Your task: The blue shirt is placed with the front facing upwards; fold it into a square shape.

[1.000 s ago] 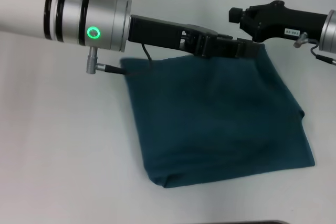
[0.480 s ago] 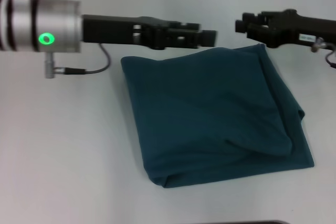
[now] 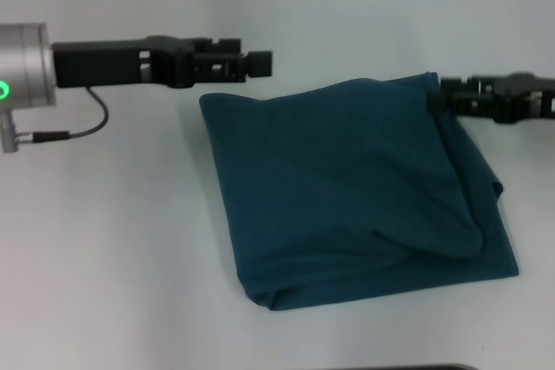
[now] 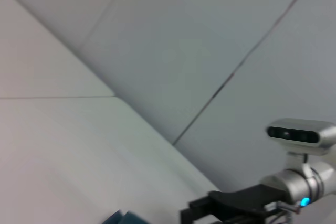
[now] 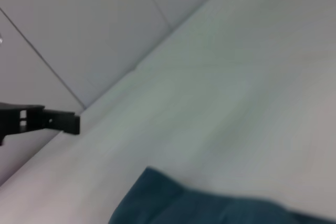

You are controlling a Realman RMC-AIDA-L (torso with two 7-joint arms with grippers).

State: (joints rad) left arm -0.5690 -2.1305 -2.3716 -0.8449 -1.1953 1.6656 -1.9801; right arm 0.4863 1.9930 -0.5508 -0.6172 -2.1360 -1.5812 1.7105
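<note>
A plain, pale grey-white tabletop (image 3: 113, 249) fills the head view, smooth and matte. In the wrist views the surface runs back to a light grey wall of flat panels (image 4: 173, 51) divided by thin dark seams.

The blue shirt (image 3: 355, 192) lies flat on the tabletop, a little right of centre, folded into a rough four-sided bundle that sits slightly rotated, with one corner pointing toward the far left. Only plain dark teal cloth shows on top. A soft ridge of fabric runs across its near right part, and the right edge bulges out a little. A corner of the same cloth shows at the edge of each wrist view.

The left gripper (image 3: 260, 61) hovers over bare tabletop just beyond the shirt's far left corner, its black fingers pointing toward the right, clear of the cloth. Whether its fingers are apart or together cannot be told. The right gripper (image 3: 438, 97) reaches in from the right side and its tip meets the shirt's far right corner in the head view; its finger state cannot be told either.

Compared with half a second ago, both arms have drawn outward toward their own sides, the left gripper moving away from the middle of the far edge and the right gripper sitting lower and farther right. The shirt keeps the same shape and place.
</note>
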